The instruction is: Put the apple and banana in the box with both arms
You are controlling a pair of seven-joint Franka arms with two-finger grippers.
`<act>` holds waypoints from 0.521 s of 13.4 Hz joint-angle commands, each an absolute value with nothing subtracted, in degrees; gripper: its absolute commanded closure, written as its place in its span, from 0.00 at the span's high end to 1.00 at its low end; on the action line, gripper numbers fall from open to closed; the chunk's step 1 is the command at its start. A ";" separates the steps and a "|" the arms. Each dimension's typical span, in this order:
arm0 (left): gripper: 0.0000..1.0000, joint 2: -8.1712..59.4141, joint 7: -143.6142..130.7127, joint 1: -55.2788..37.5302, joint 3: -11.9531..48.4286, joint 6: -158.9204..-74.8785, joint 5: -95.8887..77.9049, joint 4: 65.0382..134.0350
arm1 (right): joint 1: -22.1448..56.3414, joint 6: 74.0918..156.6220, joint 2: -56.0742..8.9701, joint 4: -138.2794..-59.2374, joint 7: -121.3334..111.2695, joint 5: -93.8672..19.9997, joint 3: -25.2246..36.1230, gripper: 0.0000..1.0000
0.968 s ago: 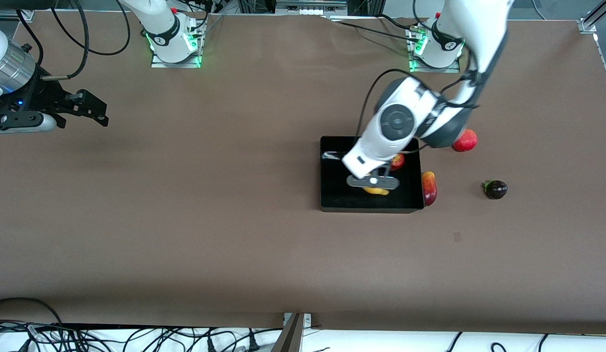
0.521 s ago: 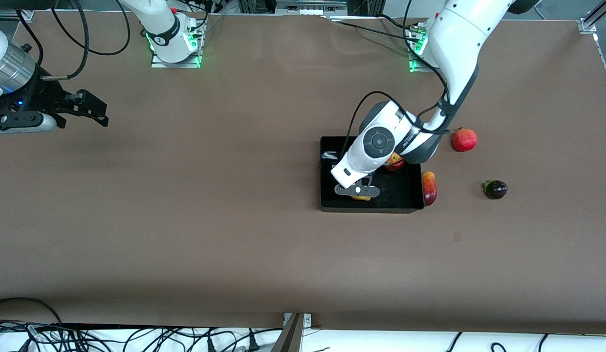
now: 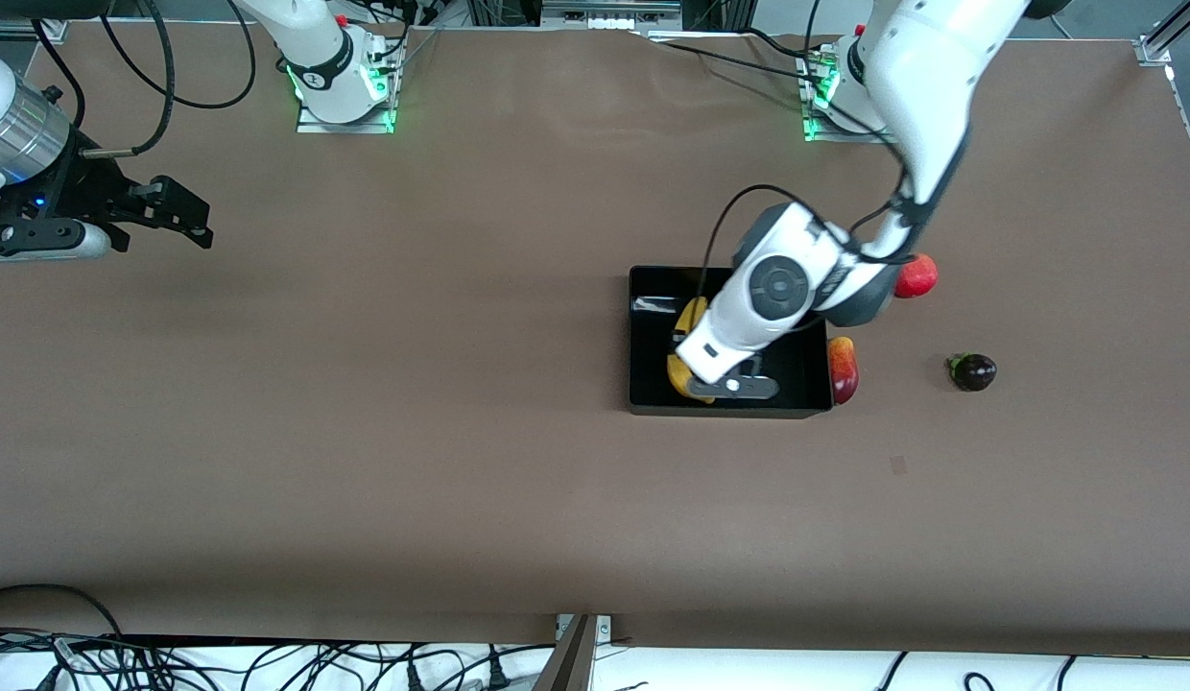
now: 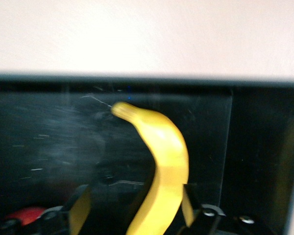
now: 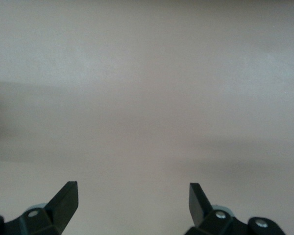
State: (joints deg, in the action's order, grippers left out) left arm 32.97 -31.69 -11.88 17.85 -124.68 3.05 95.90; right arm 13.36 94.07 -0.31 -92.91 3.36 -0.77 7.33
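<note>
While banana (image 3: 688, 357) in box (image 3: 645, 393) — walls close around.

Banana (image 3: 689, 347) newly released from left claw (image 4: 134, 208)

High front camera facing the arms; wrist cameras close, downward; box (image 3: 643, 336) shared with left wrist view

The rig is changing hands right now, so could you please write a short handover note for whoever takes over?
Left gripper: open over the box, fingers either side of the banana, which lies inside.
Right gripper: open, waiting over bare table at the right arm's end.
Apple: a red bit shows in the left wrist view inside the box; the arm hides it in the front view.
Done: banana in the box, apparently the apple too.
Left: lift the left arm clear and confirm the apple.
</note>
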 commanded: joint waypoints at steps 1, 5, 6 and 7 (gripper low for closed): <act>1.00 26.21 -29.90 -8.79 16.71 -110.10 3.52 89.16 | 12.57 94.04 -0.35 -92.37 2.90 -0.70 6.77 1.00; 1.00 16.64 -10.93 -6.33 8.47 -98.02 2.11 86.92 | 12.57 94.04 -0.35 -92.37 2.90 -0.70 6.77 1.00; 1.00 13.91 -9.77 -6.33 5.65 -96.17 0.02 87.27 | 12.57 94.04 -0.35 -92.37 2.90 -0.70 6.77 1.00; 1.00 10.93 -9.58 -6.33 2.67 -95.11 -1.74 88.06 | 12.57 94.04 -0.35 -92.37 2.90 -0.70 6.77 1.00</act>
State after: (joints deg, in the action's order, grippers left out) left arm 16.39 -12.31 -5.92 6.78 -97.15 1.20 85.46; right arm 13.34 94.09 -0.33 -92.90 3.36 -0.77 7.33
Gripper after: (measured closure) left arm 0.000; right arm 0.000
